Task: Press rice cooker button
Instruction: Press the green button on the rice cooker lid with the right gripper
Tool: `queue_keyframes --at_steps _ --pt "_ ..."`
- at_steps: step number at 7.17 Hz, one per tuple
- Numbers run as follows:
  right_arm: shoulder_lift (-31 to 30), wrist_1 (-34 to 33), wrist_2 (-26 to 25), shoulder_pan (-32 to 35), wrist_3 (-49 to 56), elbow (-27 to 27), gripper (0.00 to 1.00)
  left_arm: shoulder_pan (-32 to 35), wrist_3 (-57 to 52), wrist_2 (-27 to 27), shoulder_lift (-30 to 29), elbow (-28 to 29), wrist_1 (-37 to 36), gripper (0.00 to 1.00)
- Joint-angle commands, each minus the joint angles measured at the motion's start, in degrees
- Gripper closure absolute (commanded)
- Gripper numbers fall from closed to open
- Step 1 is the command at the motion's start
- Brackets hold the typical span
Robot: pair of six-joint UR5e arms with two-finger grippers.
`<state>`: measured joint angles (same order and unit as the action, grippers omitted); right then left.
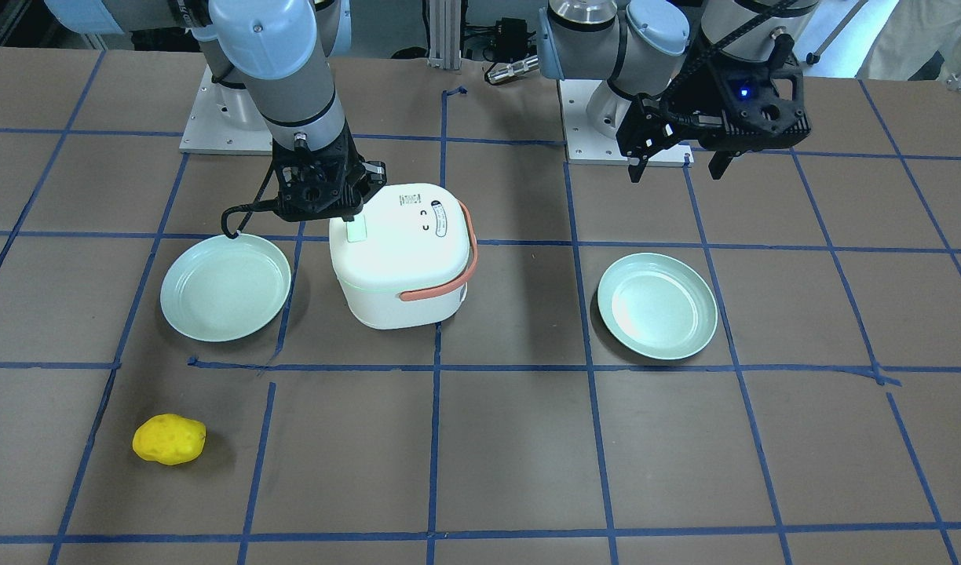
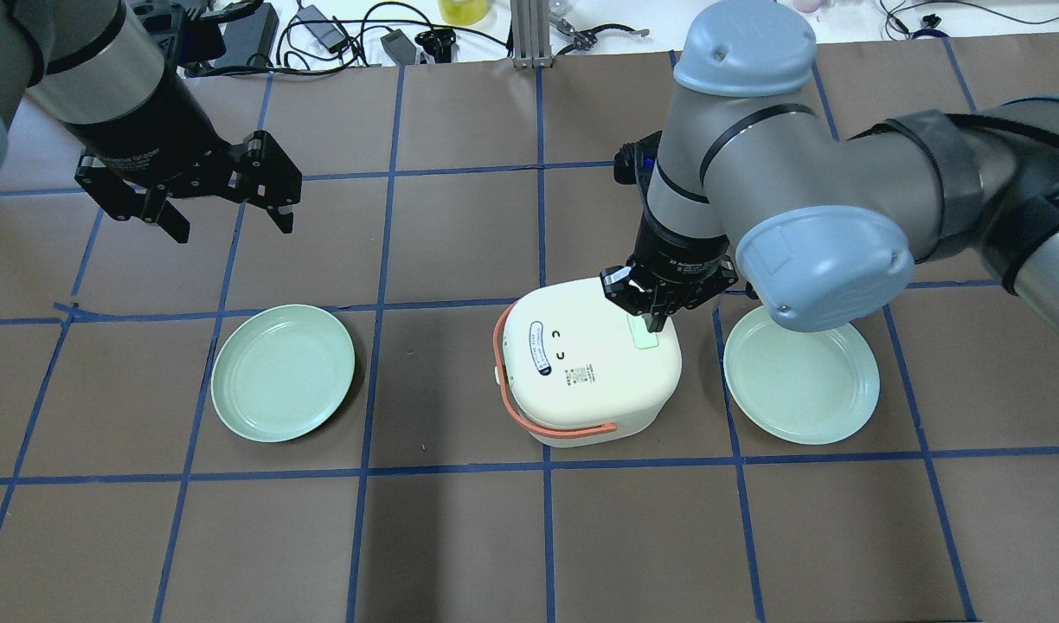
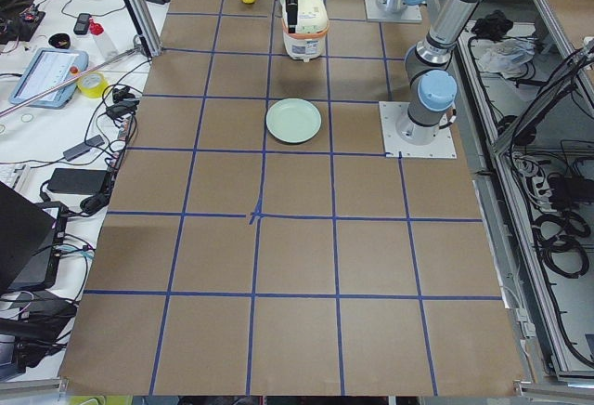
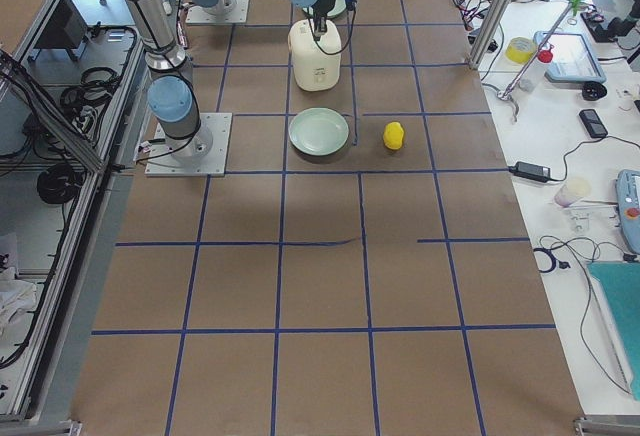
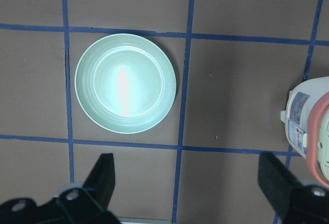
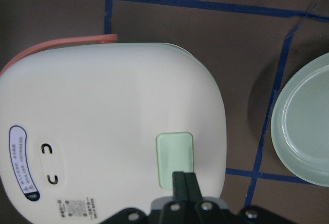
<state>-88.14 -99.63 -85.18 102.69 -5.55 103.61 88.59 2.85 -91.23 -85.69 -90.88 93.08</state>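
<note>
A white rice cooker point(image 2: 586, 368) with a salmon handle stands mid-table; it also shows in the front view point(image 1: 402, 255) and the right wrist view point(image 6: 113, 131). Its pale green lid button point(image 6: 175, 157) point(image 2: 645, 335) point(image 1: 356, 232) lies near the lid's edge. My right gripper point(image 2: 653, 322) point(image 1: 353, 220) is shut, fingers together, its tips point(image 6: 183, 180) right over the button's near edge; contact cannot be told. My left gripper point(image 2: 231, 216) point(image 1: 677, 166) is open and empty, raised well to the cooker's left; its fingers point(image 5: 105, 175) show above a plate.
Two pale green plates lie on either side of the cooker point(image 2: 283, 372) point(image 2: 800, 375). A yellow sponge-like lump point(image 1: 169, 439) sits near the operators' side. Blue tape lines grid the brown table. Cables and tools lie along the far edge point(image 2: 365, 26).
</note>
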Motion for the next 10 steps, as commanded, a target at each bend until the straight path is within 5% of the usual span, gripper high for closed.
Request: queue_keyframes --at_steps 1,5,6,7,10 --pt "0.24 -2.14 0.45 0.23 0.01 1.59 0.88 0.0 -0.04 0.0 0.0 0.0 0.0 0.0" --pt "1.56 -3.82 -0.25 1.55 0.01 1.77 0.87 0.0 -0.04 0.0 0.0 0.0 0.0 0.0" --pt "1.3 -3.82 -0.25 1.55 -0.42 0.73 0.5 0.0 0.05 0.0 0.0 0.0 0.0 0.0" --pt "0.43 -3.47 -0.51 1.2 -1.38 -0.42 0.01 0.0 -0.04 0.0 0.0 0.0 0.0 0.0" --pt "0.42 10.03 -0.34 -5.09 -0.61 -13.39 0.0 0.0 -0.04 0.0 0.0 0.0 0.0 0.0"
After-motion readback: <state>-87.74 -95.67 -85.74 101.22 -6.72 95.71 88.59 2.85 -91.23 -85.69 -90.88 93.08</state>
